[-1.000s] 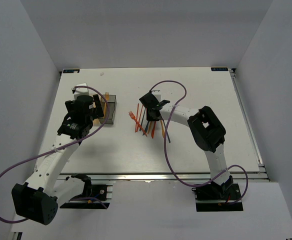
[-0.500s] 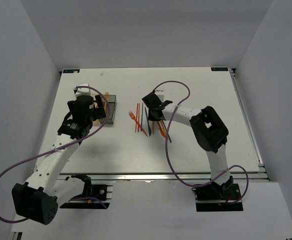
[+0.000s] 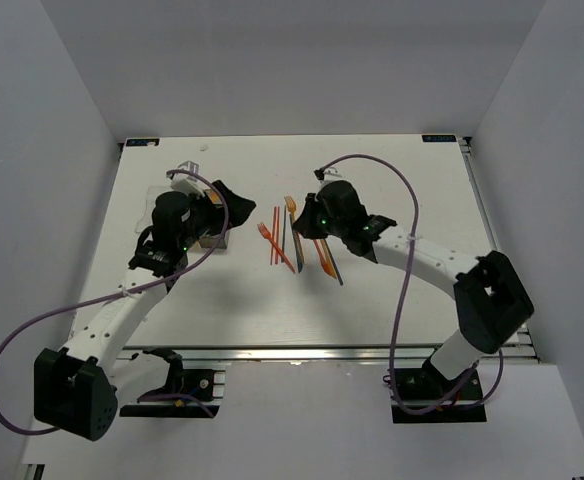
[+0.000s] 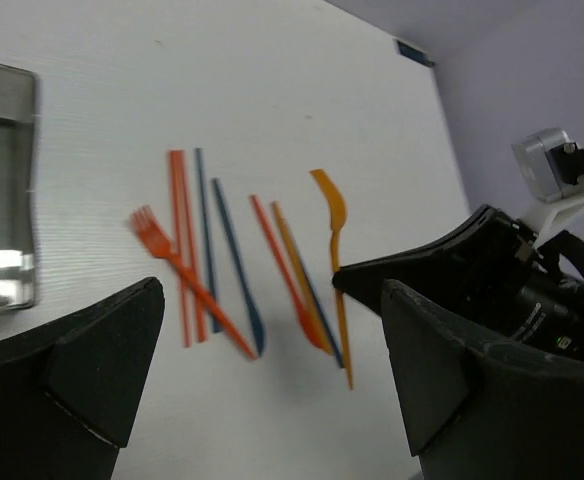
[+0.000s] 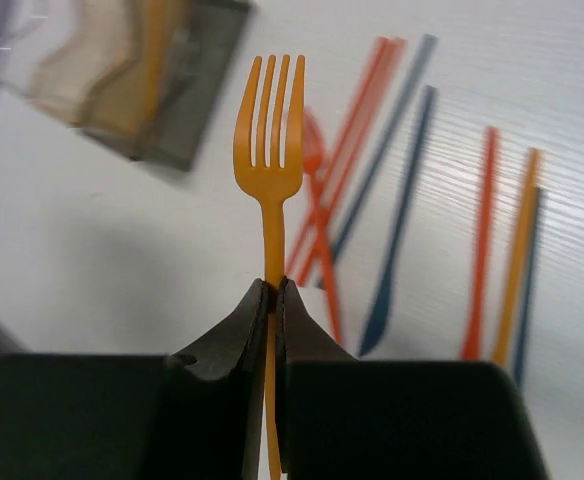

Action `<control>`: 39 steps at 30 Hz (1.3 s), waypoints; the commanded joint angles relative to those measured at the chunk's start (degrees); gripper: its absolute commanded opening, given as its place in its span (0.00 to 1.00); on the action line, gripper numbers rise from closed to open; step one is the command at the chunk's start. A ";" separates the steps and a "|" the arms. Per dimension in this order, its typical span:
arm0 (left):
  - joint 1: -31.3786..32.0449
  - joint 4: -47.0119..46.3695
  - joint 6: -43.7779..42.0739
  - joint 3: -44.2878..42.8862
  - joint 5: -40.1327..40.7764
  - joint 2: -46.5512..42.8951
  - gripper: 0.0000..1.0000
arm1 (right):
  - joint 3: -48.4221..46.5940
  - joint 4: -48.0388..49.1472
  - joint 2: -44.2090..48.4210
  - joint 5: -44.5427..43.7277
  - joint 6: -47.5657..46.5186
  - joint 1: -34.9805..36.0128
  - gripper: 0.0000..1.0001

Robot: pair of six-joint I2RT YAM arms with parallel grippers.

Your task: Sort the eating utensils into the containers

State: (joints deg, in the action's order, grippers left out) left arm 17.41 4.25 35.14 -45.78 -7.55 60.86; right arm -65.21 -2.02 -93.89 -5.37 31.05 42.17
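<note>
Orange fork (image 5: 269,150): just lifted from utensils (image 4: 234,250), ready for containers (image 5: 197,100).
Right gripper (image 5: 273,290): pinching its handle.
Left gripper (image 4: 270,300): spread.

Orange fork (image 5: 269,150) — bins (image 5: 82,85) perhaps tan, grey

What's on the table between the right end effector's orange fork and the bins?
In the top view, a red fork, two red sticks and a dark blue stick lie between the held orange fork and the bins; otherwise bare.
</note>
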 commanded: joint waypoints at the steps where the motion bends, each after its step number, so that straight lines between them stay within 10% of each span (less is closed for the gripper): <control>1: 0.61 -14.70 9.59 1.39 -11.94 2.15 0.98 | 5.34 16.13 5.54 14.58 -1.87 0.89 0.00; 12: 1.84 -20.87 13.56 3.15 -13.72 5.49 0.90 | 0.97 15.21 9.25 11.80 -6.52 8.27 0.00; 16: 1.84 -21.04 13.91 3.15 -13.46 5.59 0.72 | 0.09 14.77 8.11 10.03 -7.49 9.51 0.00; 20: 1.84 -20.43 13.91 2.28 -14.07 5.85 0.25 | -0.36 14.68 7.05 8.27 -6.88 9.68 0.00; 26: 1.84 -15.51 10.75 0.43 -13.89 6.64 0.00 | -0.53 15.20 7.22 5.72 -5.91 9.68 0.00; 29: 1.49 -8.93 4.53 -3.69 -11.36 7.34 0.00 | 0.43 12.76 9.07 -0.76 -4.25 9.42 0.89; 39: -9.23 22.81 -22.12 -38.92 3.15 32.09 0.00 | 10.63 3.96 23.30 -5.09 -3.97 -1.38 0.89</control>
State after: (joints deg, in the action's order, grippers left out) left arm 10.74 16.49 21.50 -78.81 -8.75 87.09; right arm -55.96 3.86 -73.76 -8.78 27.88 43.05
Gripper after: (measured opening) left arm 0.103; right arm 0.894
